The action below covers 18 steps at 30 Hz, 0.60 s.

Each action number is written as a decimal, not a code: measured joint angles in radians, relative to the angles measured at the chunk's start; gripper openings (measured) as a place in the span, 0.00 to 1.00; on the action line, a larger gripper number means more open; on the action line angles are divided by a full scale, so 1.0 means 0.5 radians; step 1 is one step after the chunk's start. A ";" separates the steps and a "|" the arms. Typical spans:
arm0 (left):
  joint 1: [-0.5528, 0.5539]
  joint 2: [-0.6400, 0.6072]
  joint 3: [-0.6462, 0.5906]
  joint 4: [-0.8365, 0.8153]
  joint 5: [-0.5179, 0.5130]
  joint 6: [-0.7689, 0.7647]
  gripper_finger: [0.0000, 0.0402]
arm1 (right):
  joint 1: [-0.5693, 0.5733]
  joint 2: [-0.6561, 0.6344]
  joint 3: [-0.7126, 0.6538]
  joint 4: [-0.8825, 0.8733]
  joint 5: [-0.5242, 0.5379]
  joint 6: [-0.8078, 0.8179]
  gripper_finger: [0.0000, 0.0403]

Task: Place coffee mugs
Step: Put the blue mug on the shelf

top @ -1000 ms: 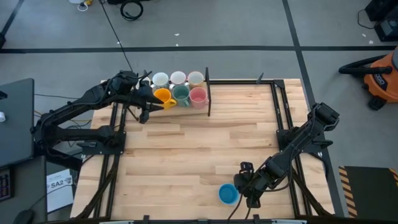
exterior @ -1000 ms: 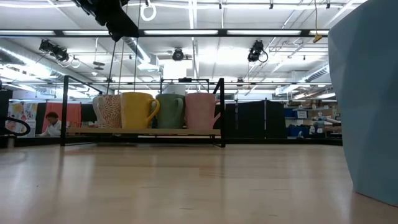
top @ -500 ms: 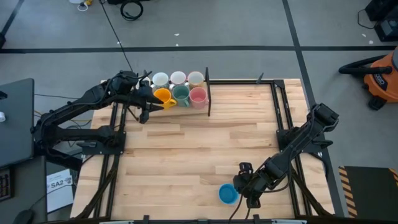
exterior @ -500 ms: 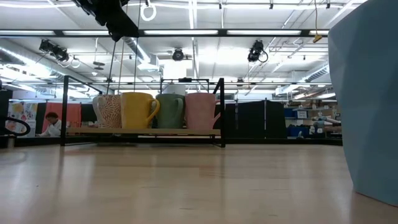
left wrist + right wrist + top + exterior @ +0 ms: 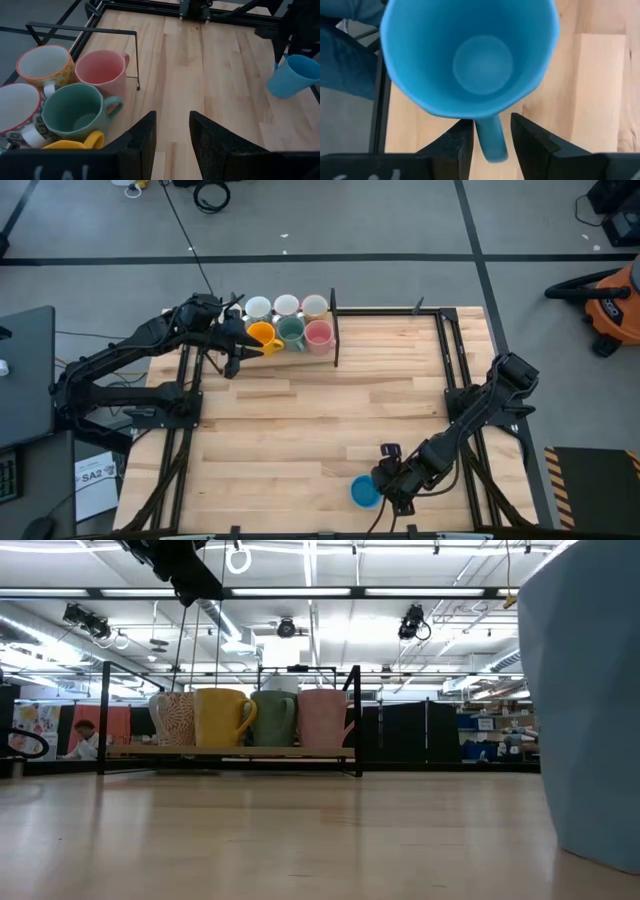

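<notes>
Fingers (image 5: 460, 145) of the right gripper (image 5: 490, 145) are straddling the blue mug's (image 5: 470, 55) handle (contact unclear), while left gripper (image 5: 172, 137) is hovering parted beside the racked mugs (image 5: 75, 90).

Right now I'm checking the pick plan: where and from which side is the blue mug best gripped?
By its handle. In the right wrist view the blue mug points its handle straight back between the right gripper fingers, which stand either side of it, so closing from the handle side looks the likeliest hold.
</notes>
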 joint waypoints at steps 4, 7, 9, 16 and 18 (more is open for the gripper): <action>0.000 0.000 0.000 0.001 0.000 0.001 0.31 | -0.008 0.000 0.000 0.056 -0.001 -0.001 0.29; 0.000 0.000 0.000 0.001 0.000 -0.017 0.31 | -0.030 0.000 0.000 0.116 -0.008 -0.003 0.22; 0.000 -0.007 0.000 -0.002 -0.001 -0.039 0.31 | -0.060 0.000 0.000 0.146 -0.014 -0.020 0.18; 0.000 -0.150 -0.001 -0.192 -0.001 -0.039 0.31 | -0.262 0.000 0.000 0.270 -0.031 -0.064 0.16; 0.001 -0.213 -0.001 -0.277 -0.002 -0.039 0.31 | -0.350 0.000 0.000 0.314 -0.029 -0.069 0.16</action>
